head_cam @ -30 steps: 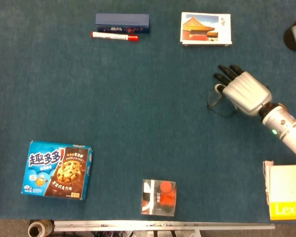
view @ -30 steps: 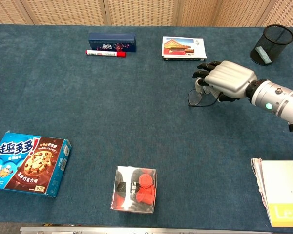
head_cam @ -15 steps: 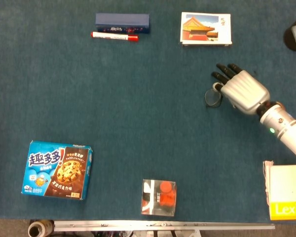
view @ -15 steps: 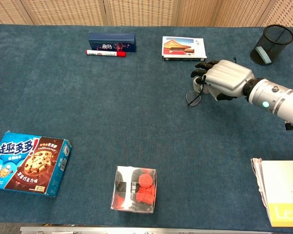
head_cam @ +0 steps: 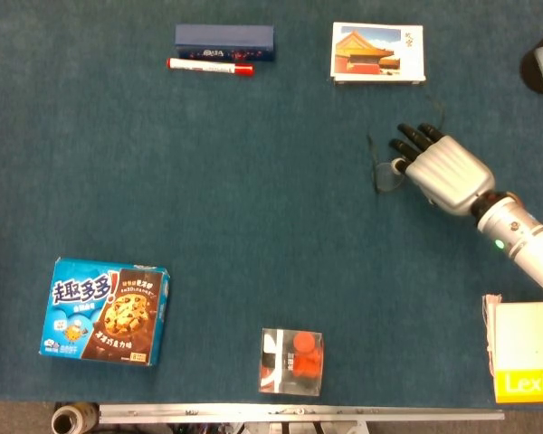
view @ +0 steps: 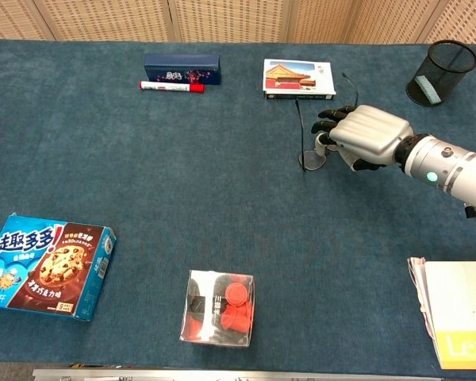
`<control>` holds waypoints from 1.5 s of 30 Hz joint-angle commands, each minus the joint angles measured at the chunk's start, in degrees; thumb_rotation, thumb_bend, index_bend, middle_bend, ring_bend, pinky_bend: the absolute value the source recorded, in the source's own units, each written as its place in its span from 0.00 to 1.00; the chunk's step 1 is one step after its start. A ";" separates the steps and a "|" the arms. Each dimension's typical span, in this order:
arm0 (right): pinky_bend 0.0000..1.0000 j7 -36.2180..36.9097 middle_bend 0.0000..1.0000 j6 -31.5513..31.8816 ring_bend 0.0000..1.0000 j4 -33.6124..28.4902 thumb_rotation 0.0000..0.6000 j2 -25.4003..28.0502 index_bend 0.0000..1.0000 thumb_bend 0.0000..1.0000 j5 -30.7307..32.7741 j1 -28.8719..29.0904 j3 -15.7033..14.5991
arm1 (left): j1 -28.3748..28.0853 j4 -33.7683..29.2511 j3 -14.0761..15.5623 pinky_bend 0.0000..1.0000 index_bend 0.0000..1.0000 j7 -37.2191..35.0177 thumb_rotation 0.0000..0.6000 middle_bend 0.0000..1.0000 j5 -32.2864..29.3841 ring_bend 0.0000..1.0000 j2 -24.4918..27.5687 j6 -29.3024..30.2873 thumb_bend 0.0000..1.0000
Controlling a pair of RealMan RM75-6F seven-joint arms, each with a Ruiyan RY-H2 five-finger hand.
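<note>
My right hand (head_cam: 443, 169) (view: 369, 135) is at the right of the blue table, palm down. Its fingertips pinch a pair of thin-framed eyeglasses (head_cam: 385, 174) (view: 311, 159) by one lens. The glasses are tipped up on edge, with their thin temple arms pointing away toward the postcard box (head_cam: 378, 52) (view: 299, 78). Whether the lower lens still touches the table I cannot tell. My left hand shows in neither view.
At the back lie a dark blue box (head_cam: 224, 40) with a red-capped marker (head_cam: 210, 66) beside it. A black mesh pen holder (view: 440, 71) stands back right. A cookie box (head_cam: 104, 310), a clear box of red pieces (head_cam: 292, 362) and a yellow book (head_cam: 525, 353) line the front.
The glasses lay flat under my right hand's fingers a second ago. They have since been turned up on edge, with their temple arms swinging toward the back; the hand shifted slightly.
</note>
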 commanded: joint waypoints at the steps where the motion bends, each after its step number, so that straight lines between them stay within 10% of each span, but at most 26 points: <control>1: 0.16 0.15 0.17 0.07 0.01 0.11 1.00 -0.16 0.36 0.90 -0.05 0.06 -0.13 | 0.05 -0.01 -0.02 0.49 0.53 -0.03 1.00 0.46 -0.02 0.34 0.03 0.09 0.05; 32: 0.16 1.44 0.17 4.36 0.01 -3.95 1.00 2.40 0.36 0.89 -1.64 -0.54 -0.59 | 0.17 -0.03 0.00 0.49 0.53 0.02 1.00 0.47 0.18 0.34 0.10 0.30 0.05; 45: 0.16 3.03 0.17 13.35 0.01 -12.87 1.00 8.15 0.36 0.72 -4.15 -2.49 2.07 | -0.06 0.04 -0.03 0.49 0.53 0.90 1.00 0.47 -0.21 0.34 -0.26 -0.28 0.05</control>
